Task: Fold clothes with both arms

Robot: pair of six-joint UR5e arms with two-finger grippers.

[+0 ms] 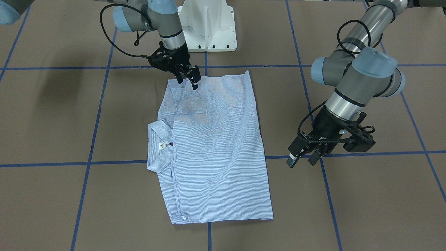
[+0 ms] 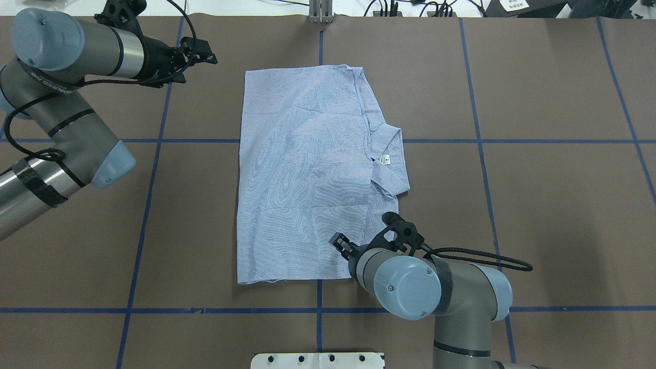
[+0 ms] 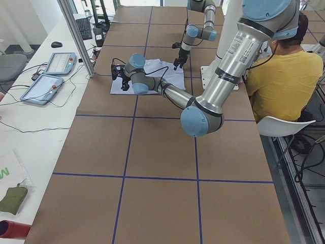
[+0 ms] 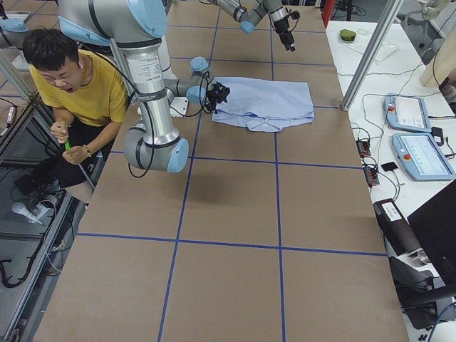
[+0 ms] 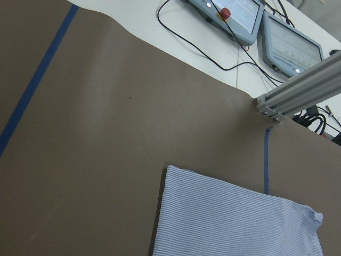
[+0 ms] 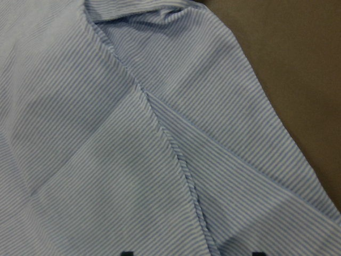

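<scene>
The clothes are one light blue striped shirt (image 1: pixel 216 146) (image 2: pixel 307 174), lying flat on the table and folded into a long rectangle. Its collar (image 2: pixel 390 154) and white neck label (image 2: pixel 385 160) stick out on my right side. My right gripper (image 1: pixel 188 81) (image 2: pixel 342 245) hangs open just over the shirt's edge nearest the robot base. In the right wrist view striped cloth (image 6: pixel 160 133) fills most of the frame, with two fingertips wide apart at the bottom. My left gripper (image 1: pixel 303 161) (image 2: pixel 205 51) is open and empty above bare table, off the shirt's far left corner (image 5: pixel 170 169).
The brown table is crossed by blue tape lines (image 1: pixel 104 163). The white pedestal base (image 1: pixel 209 28) stands at the robot's edge. A person in a yellow shirt (image 4: pixel 78 92) sits beside the table. Control tablets (image 5: pixel 240 16) and an aluminium post (image 5: pixel 298 90) lie past the far edge.
</scene>
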